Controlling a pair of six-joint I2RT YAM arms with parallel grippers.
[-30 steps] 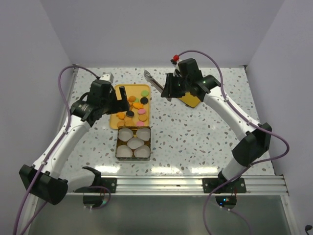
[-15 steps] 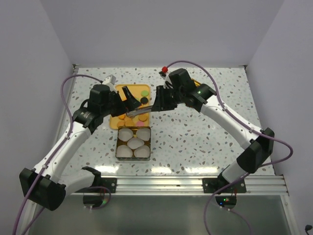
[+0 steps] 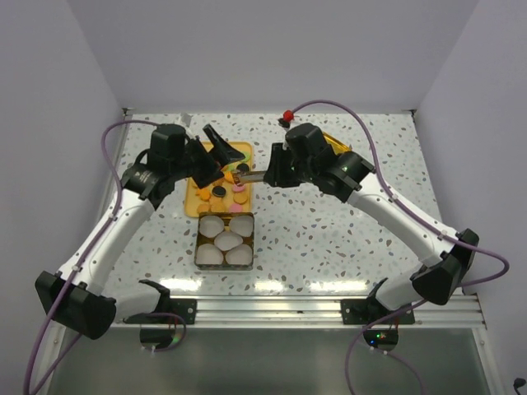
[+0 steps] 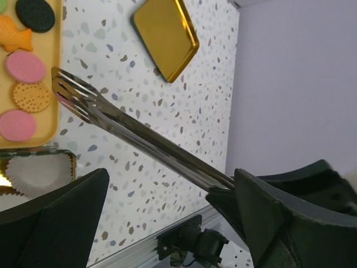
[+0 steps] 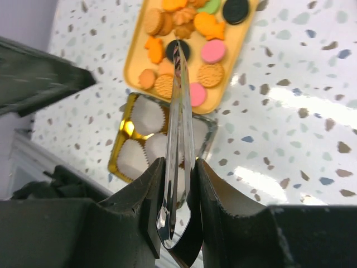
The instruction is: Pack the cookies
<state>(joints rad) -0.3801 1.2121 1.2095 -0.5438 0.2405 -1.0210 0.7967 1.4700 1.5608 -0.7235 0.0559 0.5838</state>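
Tongs [image 5: 179, 139], slim polished steel: your right gripper [image 5: 178, 164] clamps them, tips over the small round orange, pink and black cookies [image 5: 189, 33] on the yellow rectangular tray [image 5: 131, 61]. Left gripper [image 3: 216, 152] hangs spread wide at tray's 12 o'clock. Gold tin [image 3: 198, 247] with white paper cups sits at tray's 6 o'clock.

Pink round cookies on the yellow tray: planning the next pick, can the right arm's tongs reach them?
Probably yes: the metal tongs in the right hand reach over the yellow tray, tips beside the uncovered pink cookies.
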